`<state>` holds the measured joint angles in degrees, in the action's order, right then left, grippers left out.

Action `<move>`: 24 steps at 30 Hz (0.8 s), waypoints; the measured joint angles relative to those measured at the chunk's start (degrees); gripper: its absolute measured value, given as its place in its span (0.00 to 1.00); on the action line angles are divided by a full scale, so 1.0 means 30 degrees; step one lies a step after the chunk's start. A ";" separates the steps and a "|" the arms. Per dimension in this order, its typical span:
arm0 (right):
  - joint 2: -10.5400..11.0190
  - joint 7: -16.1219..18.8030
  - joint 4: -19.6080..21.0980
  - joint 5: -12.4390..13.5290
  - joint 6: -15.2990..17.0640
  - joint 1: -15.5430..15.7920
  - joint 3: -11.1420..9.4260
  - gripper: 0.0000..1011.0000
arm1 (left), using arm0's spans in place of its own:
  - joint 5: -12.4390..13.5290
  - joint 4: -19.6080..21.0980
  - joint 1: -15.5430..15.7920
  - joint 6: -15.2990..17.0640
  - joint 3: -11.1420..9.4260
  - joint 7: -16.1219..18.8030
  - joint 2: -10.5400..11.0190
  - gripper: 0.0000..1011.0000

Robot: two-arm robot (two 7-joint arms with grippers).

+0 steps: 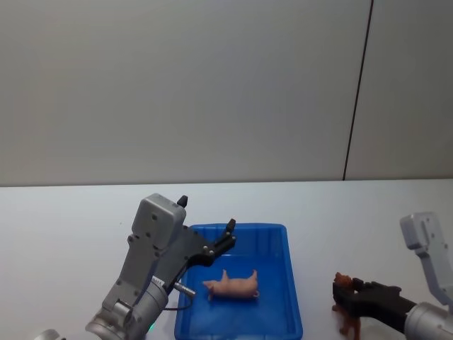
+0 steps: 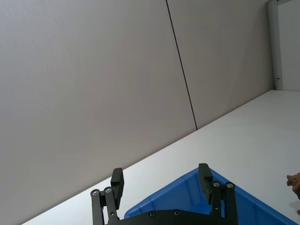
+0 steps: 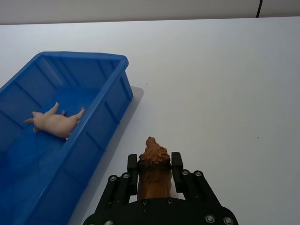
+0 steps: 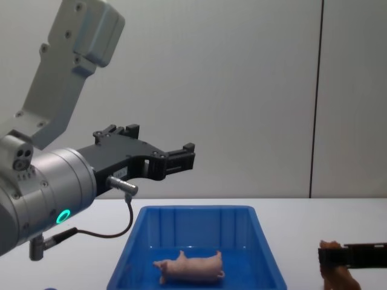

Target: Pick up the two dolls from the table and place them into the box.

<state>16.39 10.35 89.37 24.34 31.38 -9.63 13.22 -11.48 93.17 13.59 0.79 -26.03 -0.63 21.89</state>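
Plainly, the job is standing half done. The pink pig (image 1: pixel 232 285) is lying on its side on the floor of the blue box (image 1: pixel 244 228), roughly mid-length and touching no wall that I can make out. The left gripper (image 1: pixel 207 213) is hovering above the box's far-left corner, fingers spread apart and holding nothing, and it is pointing sideways across the box. That reads as an arm with its share done, sitting high enough to leave the box's opening free for the other arm.

The right gripper (image 3: pixel 154 160) is working to the right of the box, apart from its right wall and low over the white table (image 1: pixel 354 212). Its two fingers are pressing against the flanks of the reddish-brown lion (image 3: pixel 153 172), one on each side, with the shaggy head poking out beyond the fingertips. Taking the lion across its narrow body is giving the pads two opposed sides to bear on. Whether the lion's feet are resting on the table or hanging just off it, I cannot tell.

Next, I judge, the lion is needing a lift clear of the box's rolled rim, then a carry over the bare floor beside the pig. Dangling legs catching that rim is the likeliest snag.
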 joint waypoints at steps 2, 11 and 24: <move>-0.0058 -0.0017 -0.0056 0.0010 0.0018 -0.0106 0.0012 0.39 | 0.0000 0.0000 0.0001 0.0000 0.0001 0.0000 -0.0001 0.99; -0.0183 -0.0054 0.0144 -0.0094 -0.0261 -0.0406 0.0038 0.37 | 0.0001 0.0000 0.0000 0.0001 0.0001 0.0001 0.0000 0.99; -0.0708 0.0690 0.1203 -0.0619 -0.1164 -0.1344 0.0319 0.37 | 0.0000 0.0001 0.0000 0.0000 0.0001 0.0000 0.0000 0.99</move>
<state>14.27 12.41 92.98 22.49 27.89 -13.66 14.18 -11.48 93.18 13.59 0.79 -26.02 -0.63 21.89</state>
